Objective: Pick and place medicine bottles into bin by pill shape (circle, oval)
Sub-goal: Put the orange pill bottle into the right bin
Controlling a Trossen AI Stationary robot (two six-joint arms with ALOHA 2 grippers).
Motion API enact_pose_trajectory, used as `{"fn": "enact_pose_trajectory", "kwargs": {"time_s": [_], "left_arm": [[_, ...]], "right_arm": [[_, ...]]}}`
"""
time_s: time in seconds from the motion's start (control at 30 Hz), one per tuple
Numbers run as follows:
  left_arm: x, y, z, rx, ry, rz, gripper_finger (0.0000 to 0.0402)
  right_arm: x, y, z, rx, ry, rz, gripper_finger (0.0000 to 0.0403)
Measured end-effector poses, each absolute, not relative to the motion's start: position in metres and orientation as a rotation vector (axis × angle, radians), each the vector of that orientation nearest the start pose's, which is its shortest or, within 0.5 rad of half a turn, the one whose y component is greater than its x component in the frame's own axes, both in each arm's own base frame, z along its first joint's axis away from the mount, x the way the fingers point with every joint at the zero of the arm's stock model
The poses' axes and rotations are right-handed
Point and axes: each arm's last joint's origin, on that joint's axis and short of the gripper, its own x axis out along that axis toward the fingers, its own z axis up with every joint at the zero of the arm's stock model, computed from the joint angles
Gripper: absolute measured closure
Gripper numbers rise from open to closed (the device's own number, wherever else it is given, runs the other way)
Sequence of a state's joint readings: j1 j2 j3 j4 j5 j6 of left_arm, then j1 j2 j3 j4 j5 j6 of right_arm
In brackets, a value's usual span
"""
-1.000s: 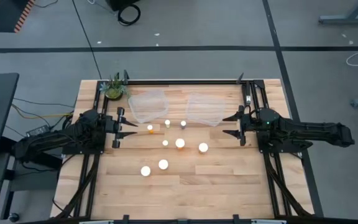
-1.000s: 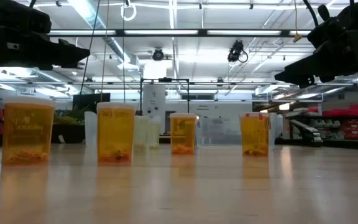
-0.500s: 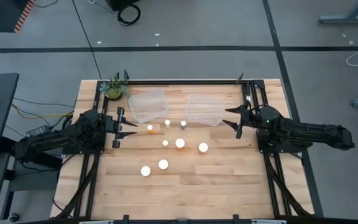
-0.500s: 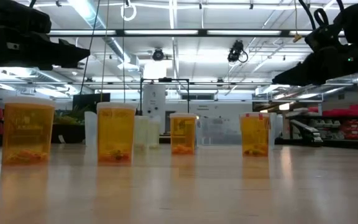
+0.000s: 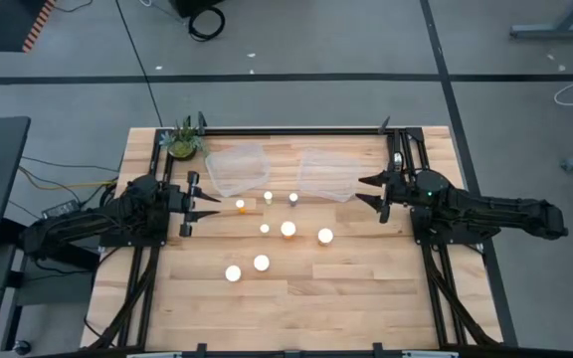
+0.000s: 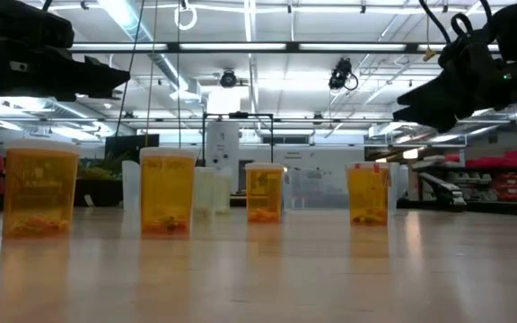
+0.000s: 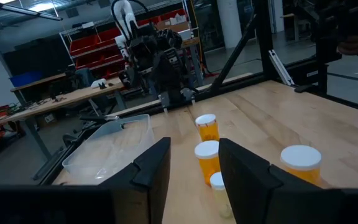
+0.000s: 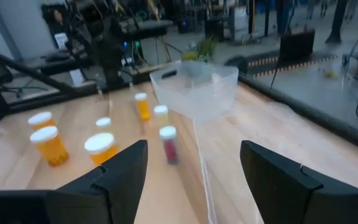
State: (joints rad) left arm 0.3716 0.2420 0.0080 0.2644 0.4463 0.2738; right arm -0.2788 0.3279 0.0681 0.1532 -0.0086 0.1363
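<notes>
Several medicine bottles with white caps stand upright on their bases on the wooden table, among them an orange one, another and a slim pale one. In the low view the orange bodies stand in a row. My left gripper is open and empty at the left of the bottles; it also shows in the left wrist view. My right gripper is open and empty at the right, beside the right bin; it also shows in the right wrist view.
Two clear plastic bins stand side by side at the far middle of the table, the left one and the right one. A small green potted plant stands at the far left corner. Black frame rails run along the table's sides.
My right gripper has moved a little toward the table's far edge, still open and empty. The bottles and my left gripper have kept still.
</notes>
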Motion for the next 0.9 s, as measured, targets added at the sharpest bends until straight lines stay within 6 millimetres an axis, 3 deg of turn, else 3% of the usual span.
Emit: {"fn": "enact_pose_trajectory", "kwargs": {"time_s": [0.3, 0.6, 0.9], "left_arm": [[0.107, 0.028, 0.171, 0.285, -0.038, -0.071, 0.0264], [0.107, 0.028, 0.171, 0.286, -0.038, -0.070, 0.0253], [0.107, 0.028, 0.171, 0.286, -0.038, -0.070, 0.0261]], "right_arm": [[0.114, -0.031, 0.192, 0.094, -0.093, -0.208, 0.0138], [0.128, -0.025, 0.176, 0.297, 0.052, -0.118, 0.0138], [0.144, -0.012, 0.160, 0.306, 0.172, -0.160, 0.0138]]}}
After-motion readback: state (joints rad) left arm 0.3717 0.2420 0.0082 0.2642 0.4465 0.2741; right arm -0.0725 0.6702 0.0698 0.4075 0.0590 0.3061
